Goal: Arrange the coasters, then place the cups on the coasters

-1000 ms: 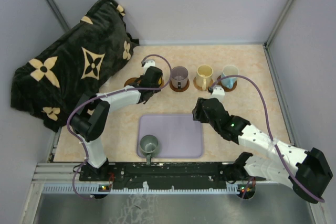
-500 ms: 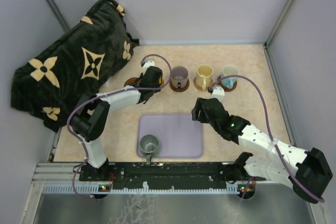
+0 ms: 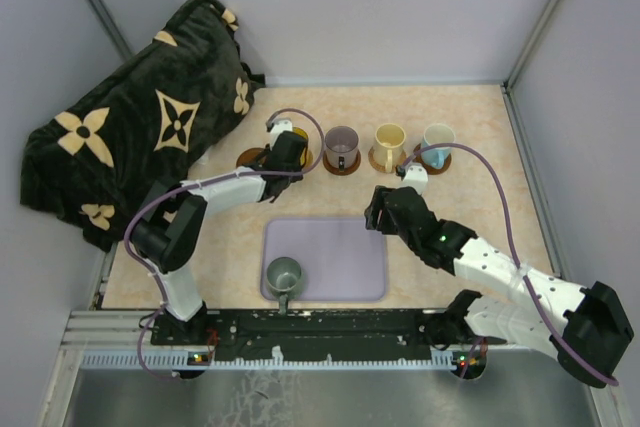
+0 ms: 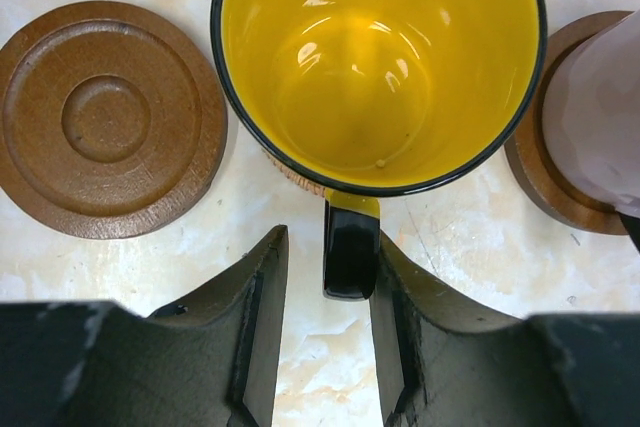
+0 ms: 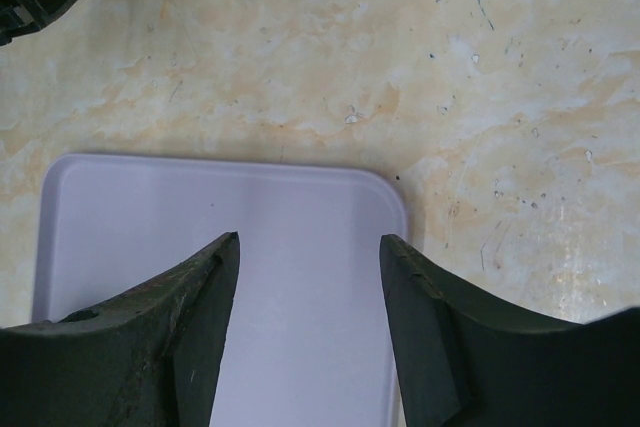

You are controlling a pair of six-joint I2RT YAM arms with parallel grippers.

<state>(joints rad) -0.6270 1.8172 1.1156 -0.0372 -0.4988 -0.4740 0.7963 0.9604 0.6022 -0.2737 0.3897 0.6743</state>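
Let go of the yellow mug (image 4: 378,57) within the last second: left gripper (image 4: 330,239) now spread, fingers (image 4: 262,307) flanking the black handle (image 4: 350,252) without pinching it. Stands on its tan coaster (image 4: 287,167), between an empty dark coaster (image 4: 105,117) on the left and the mauve cup (image 4: 600,97) on the right. Could snag the handle if drawn back crooked, twisting the mug off centre or into the mauve cup. Stretched far and low, wrist level. Right gripper (image 5: 310,247) likewise spread and empty above the lavender tray (image 5: 150,247), with the grey-green cup (image 3: 283,273) waiting at its near left.
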